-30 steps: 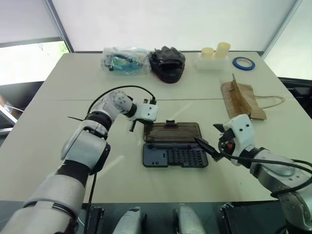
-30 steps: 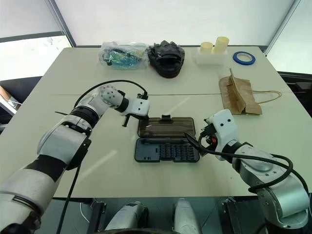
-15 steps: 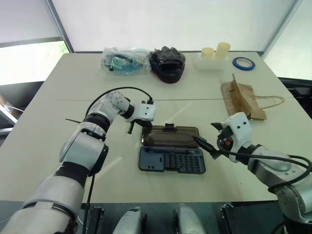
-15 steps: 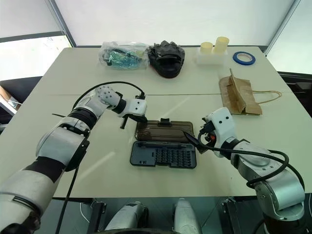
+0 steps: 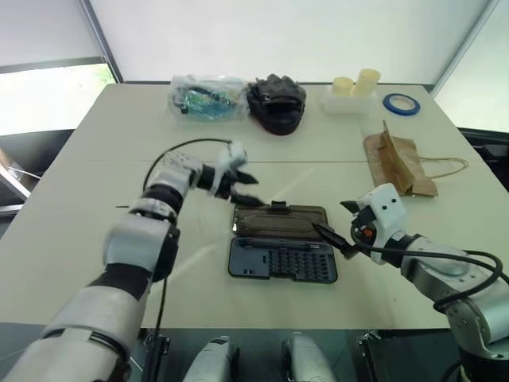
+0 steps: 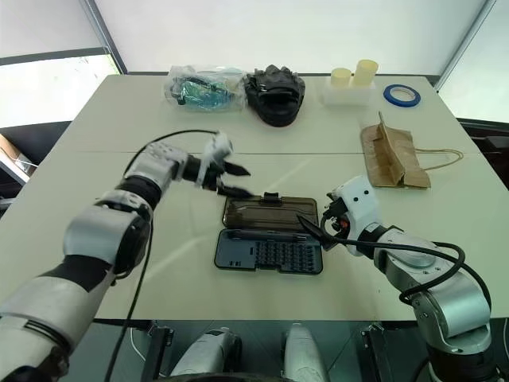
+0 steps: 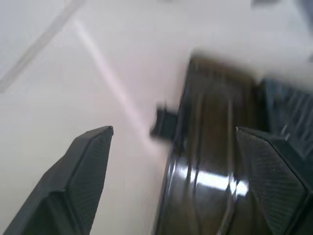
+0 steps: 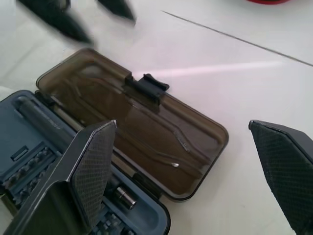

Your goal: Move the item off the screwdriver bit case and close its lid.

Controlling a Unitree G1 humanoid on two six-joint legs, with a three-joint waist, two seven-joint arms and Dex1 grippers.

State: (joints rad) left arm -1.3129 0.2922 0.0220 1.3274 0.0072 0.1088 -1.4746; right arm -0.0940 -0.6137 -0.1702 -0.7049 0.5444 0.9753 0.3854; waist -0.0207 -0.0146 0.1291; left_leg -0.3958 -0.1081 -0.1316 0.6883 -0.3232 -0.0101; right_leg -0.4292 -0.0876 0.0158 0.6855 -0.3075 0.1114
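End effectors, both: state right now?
Left end effector: open, empty, above the lid.
Right end effector: open, empty.

Pale beige table (image 5: 71,199), seam line across its middle. Behind it, white wall (image 5: 270,36) with dark slanted frame posts at either side. Bright window (image 5: 44,99) at far left, greenery outside, white blind above. Dark floor (image 5: 20,159) past the table's left edge. Even daylight, soft glare streak on the tabletop.
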